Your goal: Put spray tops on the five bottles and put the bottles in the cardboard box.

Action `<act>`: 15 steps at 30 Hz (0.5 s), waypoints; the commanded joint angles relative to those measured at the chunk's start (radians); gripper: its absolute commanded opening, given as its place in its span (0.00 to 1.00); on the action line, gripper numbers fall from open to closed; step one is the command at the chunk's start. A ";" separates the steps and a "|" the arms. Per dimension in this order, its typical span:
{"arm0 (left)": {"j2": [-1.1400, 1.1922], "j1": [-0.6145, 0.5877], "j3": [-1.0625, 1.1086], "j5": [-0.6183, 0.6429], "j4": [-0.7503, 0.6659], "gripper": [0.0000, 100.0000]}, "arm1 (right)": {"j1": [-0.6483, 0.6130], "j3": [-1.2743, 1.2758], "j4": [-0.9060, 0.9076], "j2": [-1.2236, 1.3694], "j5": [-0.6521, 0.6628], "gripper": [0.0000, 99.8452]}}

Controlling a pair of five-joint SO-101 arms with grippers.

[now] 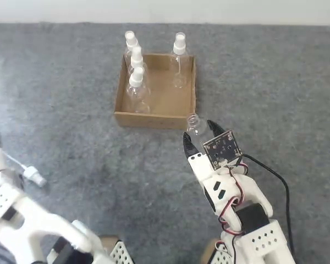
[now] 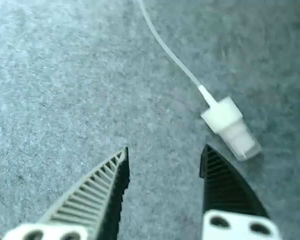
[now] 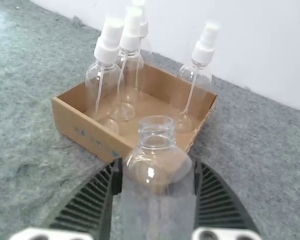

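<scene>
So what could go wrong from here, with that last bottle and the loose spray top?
1. The spray top lies flat on the carpet, just outside the open left gripper gap; a grasp could pinch its thin tube or push it away.
2. The right gripper holds the open bottle close to the cardboard box wall; it might tip or knock the box during capping.

Grey felt-covered desk (image 1: 71, 82) with a box (image 1: 154, 119) and a loose spray top (image 1: 33, 176).
From my high view, the cardboard box sits toward the far middle of the desk. The white spray top lies on its side by the left edge, well apart from the box, its thin tube stretched over the grey cover. An uncapped bottle (image 1: 193, 122) is just beside the box's near right corner; I can't tell whether it rests on the desk.
</scene>
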 commanded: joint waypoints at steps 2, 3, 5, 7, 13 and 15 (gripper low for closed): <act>-0.003 -0.006 -0.008 -0.149 0.098 0.21 | 0.005 -0.011 -0.019 -0.019 0.031 0.10; -0.003 -0.006 -0.007 -0.166 0.109 0.21 | 0.005 -0.011 -0.018 -0.019 0.031 0.10; -0.003 -0.006 -0.007 -0.189 0.123 0.21 | 0.005 -0.011 -0.018 -0.019 0.031 0.10; -0.003 0.000 0.018 -0.195 0.115 0.21 | 0.005 -0.011 -0.018 -0.019 0.031 0.10; -0.003 0.000 0.145 -0.249 -0.003 0.21 | 0.005 -0.011 -0.016 -0.019 0.031 0.10; -0.003 0.000 0.186 -0.250 -0.054 0.21 | 0.005 -0.011 -0.015 -0.019 0.031 0.10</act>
